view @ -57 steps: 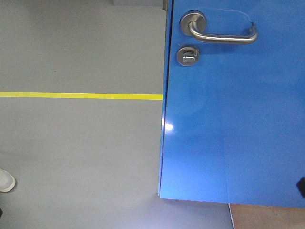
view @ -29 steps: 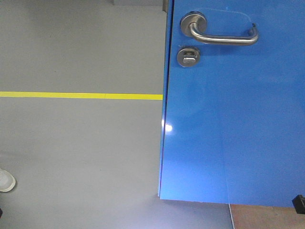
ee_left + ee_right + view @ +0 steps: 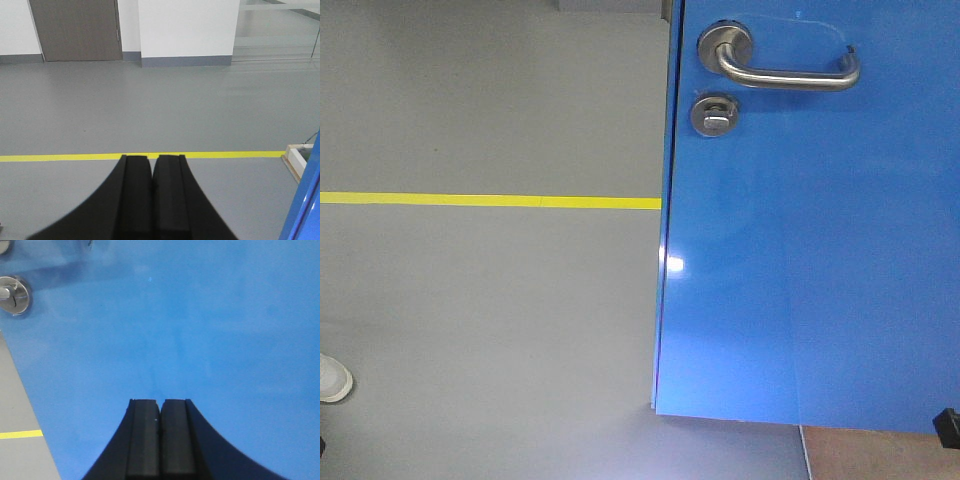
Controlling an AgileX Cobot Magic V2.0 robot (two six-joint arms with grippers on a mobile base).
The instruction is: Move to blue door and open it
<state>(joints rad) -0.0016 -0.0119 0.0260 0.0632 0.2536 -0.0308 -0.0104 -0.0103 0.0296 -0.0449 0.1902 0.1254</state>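
Note:
The blue door (image 3: 810, 250) fills the right half of the front view, its free edge at the middle. A brushed-silver lever handle (image 3: 785, 68) sits near the top, with a round thumb-turn lock (image 3: 714, 115) just below it. In the right wrist view the blue door (image 3: 190, 330) fills the frame, and the thumb-turn lock (image 3: 14, 295) shows at the upper left. My right gripper (image 3: 160, 405) is shut and empty, pointing at the bare door face. My left gripper (image 3: 151, 159) is shut and empty, over grey floor; the blue door's edge (image 3: 305, 200) shows at its lower right.
A yellow floor line (image 3: 490, 201) runs across the grey floor left of the door. A white shoe (image 3: 334, 379) is at the left edge. Far off stand a brown door (image 3: 75, 30) and a white wall (image 3: 187, 30). A white frame piece (image 3: 297, 156) lies by the door.
The lever handle has shifted slightly in the front view. A dark part at the lower right edge has dropped lower than two seconds ago.

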